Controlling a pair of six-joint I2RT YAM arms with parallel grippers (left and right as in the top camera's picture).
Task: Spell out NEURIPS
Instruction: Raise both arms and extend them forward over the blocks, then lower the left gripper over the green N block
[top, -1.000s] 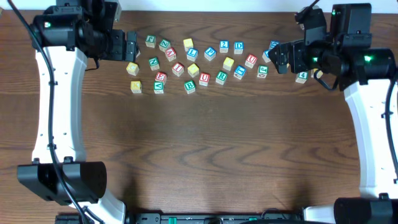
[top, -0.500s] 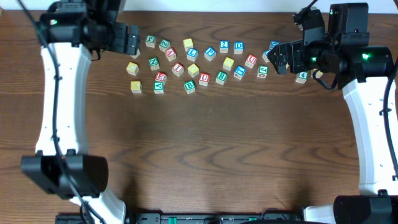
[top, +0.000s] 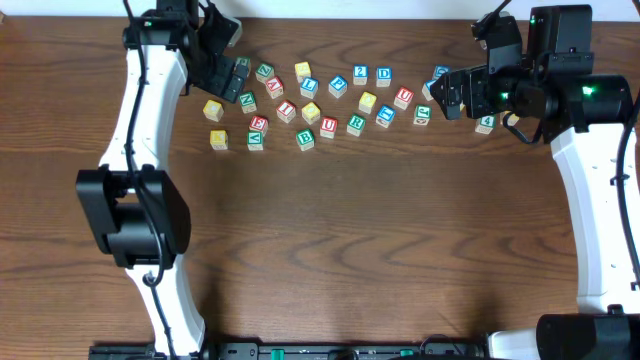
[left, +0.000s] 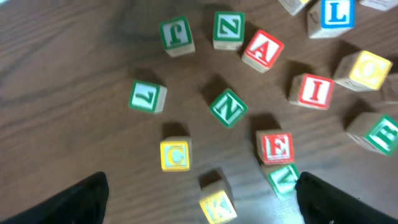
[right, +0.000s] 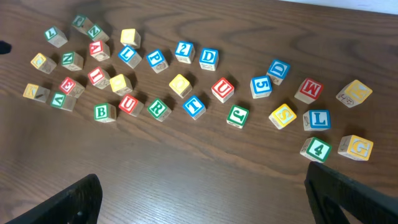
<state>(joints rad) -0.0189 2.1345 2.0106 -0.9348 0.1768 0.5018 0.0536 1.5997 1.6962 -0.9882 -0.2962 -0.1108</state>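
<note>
Your left end effector (top: 232, 75) sits over the upper left end of the scatter of letter cubes on the bench (top: 350, 230). Its jaws are spread wide with nothing between them, and in the left wrist view they show only as dark tips in the two bottom corners. Below that camera you have the green N (left: 228, 107) in the middle, turned on a diagonal. The red E (left: 277, 147) lies just below and to the right of it, and the red I (left: 315, 90) is farther right.

Your right end effector (top: 445, 95) hangs over the right end of the scatter, likewise parted wide and empty. From its wrist camera you can read the red U (right: 127, 103) sitting between a green B (right: 102, 112) and the green R (right: 157, 107), with a blue T (right: 194, 106) next along. The blue P (right: 156, 58) lies in the row behind them. The yellow S cube (right: 283, 115) is well off to the right, just beside a blue L (right: 318, 119). The seven letters lie mixed in with the other cubes, in no word order.
</note>
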